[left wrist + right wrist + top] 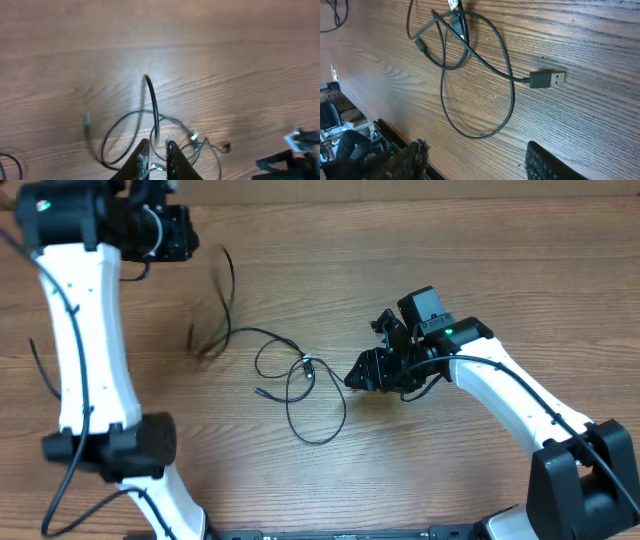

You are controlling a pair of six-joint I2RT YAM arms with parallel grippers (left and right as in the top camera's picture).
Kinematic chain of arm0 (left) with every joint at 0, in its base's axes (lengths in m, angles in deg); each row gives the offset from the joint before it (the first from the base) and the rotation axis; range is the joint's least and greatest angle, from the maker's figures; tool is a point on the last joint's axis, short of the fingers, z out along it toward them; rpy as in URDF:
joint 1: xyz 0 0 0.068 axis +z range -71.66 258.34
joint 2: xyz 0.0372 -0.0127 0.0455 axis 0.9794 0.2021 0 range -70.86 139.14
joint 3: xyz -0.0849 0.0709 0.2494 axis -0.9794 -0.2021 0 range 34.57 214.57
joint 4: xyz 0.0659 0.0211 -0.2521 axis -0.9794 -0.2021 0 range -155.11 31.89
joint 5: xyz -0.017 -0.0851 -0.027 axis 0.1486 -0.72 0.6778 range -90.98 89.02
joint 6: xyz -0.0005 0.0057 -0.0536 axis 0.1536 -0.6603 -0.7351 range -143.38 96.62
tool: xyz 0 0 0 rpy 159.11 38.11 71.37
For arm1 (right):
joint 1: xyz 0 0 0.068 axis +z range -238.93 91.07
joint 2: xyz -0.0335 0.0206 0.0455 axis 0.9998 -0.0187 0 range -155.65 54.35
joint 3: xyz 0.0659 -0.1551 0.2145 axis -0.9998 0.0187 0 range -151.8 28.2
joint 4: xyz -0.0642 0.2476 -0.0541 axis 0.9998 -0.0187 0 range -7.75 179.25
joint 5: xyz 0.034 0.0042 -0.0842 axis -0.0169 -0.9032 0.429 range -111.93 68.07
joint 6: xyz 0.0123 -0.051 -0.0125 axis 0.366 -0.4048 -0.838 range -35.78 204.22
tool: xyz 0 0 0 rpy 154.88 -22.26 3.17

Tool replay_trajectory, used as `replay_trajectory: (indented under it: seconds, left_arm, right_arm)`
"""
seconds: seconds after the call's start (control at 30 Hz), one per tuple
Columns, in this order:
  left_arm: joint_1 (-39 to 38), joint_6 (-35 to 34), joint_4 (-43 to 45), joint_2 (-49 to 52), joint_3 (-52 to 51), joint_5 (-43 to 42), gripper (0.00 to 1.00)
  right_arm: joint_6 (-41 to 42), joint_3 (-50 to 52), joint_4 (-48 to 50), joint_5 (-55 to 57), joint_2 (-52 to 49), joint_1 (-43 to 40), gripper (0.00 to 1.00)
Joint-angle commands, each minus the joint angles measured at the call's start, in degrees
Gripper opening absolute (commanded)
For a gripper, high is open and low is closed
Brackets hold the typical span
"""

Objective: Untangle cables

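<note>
Thin black cables (300,380) lie looped together on the wooden table (450,270), with small plug ends. One black cable (226,290) rises, blurred, from the table toward my left gripper (190,235) at the far left. In the left wrist view my left gripper (157,145) has let go of that cable (152,105), and the loops (120,135) lie below it. My right gripper (365,370) is just right of the tangle. In the right wrist view it (480,160) is partly open and empty above a cable loop (507,90) with a USB plug (547,79).
Thicker black wires (45,375) hang along the left arm. The table's edge and dark equipment (350,145) show at the lower left of the right wrist view. The right gripper (295,157) shows at the lower right of the left wrist view.
</note>
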Motion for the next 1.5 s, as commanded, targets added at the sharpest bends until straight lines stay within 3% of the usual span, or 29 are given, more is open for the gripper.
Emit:
replay_trajectory:
  seconds: [0.0, 0.2, 0.27, 0.37, 0.5, 0.83, 0.9, 1.0, 1.13, 1.47]
  left_arm:
    - [-2.38, -0.37, -0.72, 4.87, 0.81, 2.23, 0.14]
    - [-6.12, -1.18, -2.56, 12.20, 0.81, 6.34, 0.18]
    - [-7.23, -1.73, -3.28, 14.10, 0.81, 7.85, 0.29]
    - [-8.79, -1.73, -4.46, 16.65, 0.81, 8.68, 0.37]
    - [-10.40, -2.71, -5.75, 19.37, 0.81, 10.23, 0.38]
    - [-12.13, -9.35, -5.77, 20.28, 0.46, 25.29, 0.40]
    - [-12.13, -10.40, -5.16, 20.28, 0.46, 27.78, 0.44]
    - [-11.98, -10.05, -3.87, 20.28, 0.46, 27.93, 0.57]
    - [-11.54, -6.80, -0.63, 20.28, 0.46, 27.89, 0.63]
    - [-11.41, 1.16, 1.90, 20.31, -1.31, 27.12, 0.58]
  right_arm:
    - [-0.42, 0.07, 0.20, 0.52, 0.07, 0.13, 0.61]
    - [-0.44, 0.07, -0.92, 0.59, 0.07, 0.13, 0.60]
    - [-0.44, 0.07, -1.16, 0.81, 0.07, 0.13, 0.60]
    - [-0.44, 0.07, -1.16, 0.81, 0.07, 0.13, 0.60]
    - [-0.44, 0.07, -1.16, 0.81, 0.07, 0.13, 0.60]
    - [-0.44, 0.07, -1.62, 1.88, 0.07, 0.13, 0.60]
    - [-0.44, 0.07, -1.60, 1.88, 0.07, 0.13, 0.60]
    - [-0.44, 0.07, -1.55, 1.88, 0.07, 0.13, 0.61]
    - [-0.44, 0.07, -1.57, 1.88, 0.07, 0.13, 0.61]
    - [-0.46, 0.07, -1.55, 1.88, 0.07, 0.11, 0.61]
